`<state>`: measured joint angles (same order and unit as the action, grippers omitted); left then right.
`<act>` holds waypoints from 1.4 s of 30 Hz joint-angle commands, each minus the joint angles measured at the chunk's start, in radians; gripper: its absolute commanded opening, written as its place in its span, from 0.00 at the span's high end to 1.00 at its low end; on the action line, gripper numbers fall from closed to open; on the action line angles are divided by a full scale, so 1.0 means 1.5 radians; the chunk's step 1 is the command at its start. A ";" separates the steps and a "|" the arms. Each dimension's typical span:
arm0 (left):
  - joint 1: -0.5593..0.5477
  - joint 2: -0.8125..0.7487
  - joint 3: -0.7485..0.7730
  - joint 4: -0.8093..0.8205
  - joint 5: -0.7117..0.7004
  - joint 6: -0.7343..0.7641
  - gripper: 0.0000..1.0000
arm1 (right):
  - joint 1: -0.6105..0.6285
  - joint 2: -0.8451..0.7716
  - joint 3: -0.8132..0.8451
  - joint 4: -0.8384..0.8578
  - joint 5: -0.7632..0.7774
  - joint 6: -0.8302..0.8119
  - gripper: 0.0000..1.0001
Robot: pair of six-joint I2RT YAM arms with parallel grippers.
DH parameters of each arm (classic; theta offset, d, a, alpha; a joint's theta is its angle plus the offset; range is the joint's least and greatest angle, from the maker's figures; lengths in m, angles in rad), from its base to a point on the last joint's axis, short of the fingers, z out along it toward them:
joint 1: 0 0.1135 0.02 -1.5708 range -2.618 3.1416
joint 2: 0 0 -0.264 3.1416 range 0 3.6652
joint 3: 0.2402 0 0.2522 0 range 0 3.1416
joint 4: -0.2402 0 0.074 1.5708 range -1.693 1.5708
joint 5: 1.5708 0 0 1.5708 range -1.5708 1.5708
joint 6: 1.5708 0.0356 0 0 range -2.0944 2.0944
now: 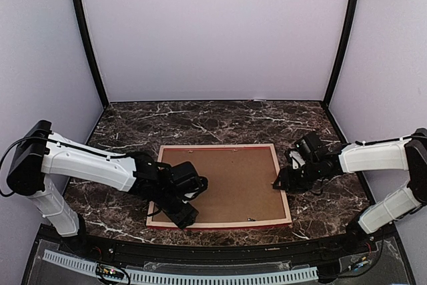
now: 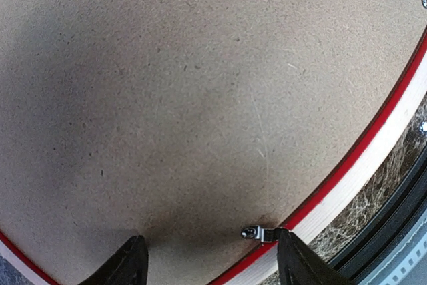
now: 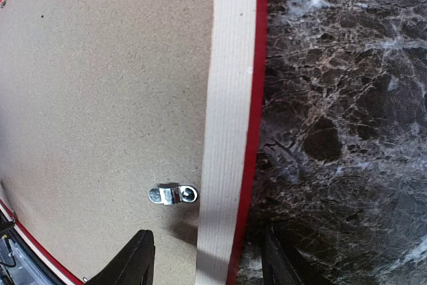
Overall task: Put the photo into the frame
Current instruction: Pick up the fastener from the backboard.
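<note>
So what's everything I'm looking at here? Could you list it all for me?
frame: one, red front, pale wood back, face down mid-table
backing board: one, brown, lying inside the frame
metal clips: at least two visible, silver, at the board's edges
photo: none in view
table: one, dark marble
walls: pale, behind and on both sides
arms: two, white and black, one each side
left gripper: black, open over the board
right gripper: black, open, straddling the frame's right rail
</note>
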<state>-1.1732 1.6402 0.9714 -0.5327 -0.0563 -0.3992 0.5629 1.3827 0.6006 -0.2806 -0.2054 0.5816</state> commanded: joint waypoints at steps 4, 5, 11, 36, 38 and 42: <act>0.000 0.030 0.002 0.000 0.004 -0.007 0.33 | 0.004 -0.008 -0.010 0.007 0.002 0.003 0.44; 0.000 0.032 0.004 0.002 0.001 -0.010 0.33 | 0.004 -0.008 -0.011 0.007 0.003 0.003 0.44; 0.000 0.041 0.009 0.008 -0.010 -0.031 0.35 | 0.005 -0.008 -0.012 0.010 0.001 0.006 0.44; 0.052 -0.080 0.048 0.003 -0.039 -0.002 0.21 | 0.004 -0.014 0.018 -0.005 0.021 -0.002 0.44; 0.085 -0.094 0.043 -0.002 -0.032 0.000 0.20 | 0.004 -0.011 0.024 -0.009 0.031 -0.005 0.44; 0.162 -0.121 0.040 -0.012 -0.025 0.010 0.19 | 0.004 -0.004 0.043 -0.013 0.058 -0.007 0.45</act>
<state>-1.0252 1.5196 1.0241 -0.5083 -0.0944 -0.4099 0.5629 1.3800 0.6201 -0.2974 -0.1745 0.5800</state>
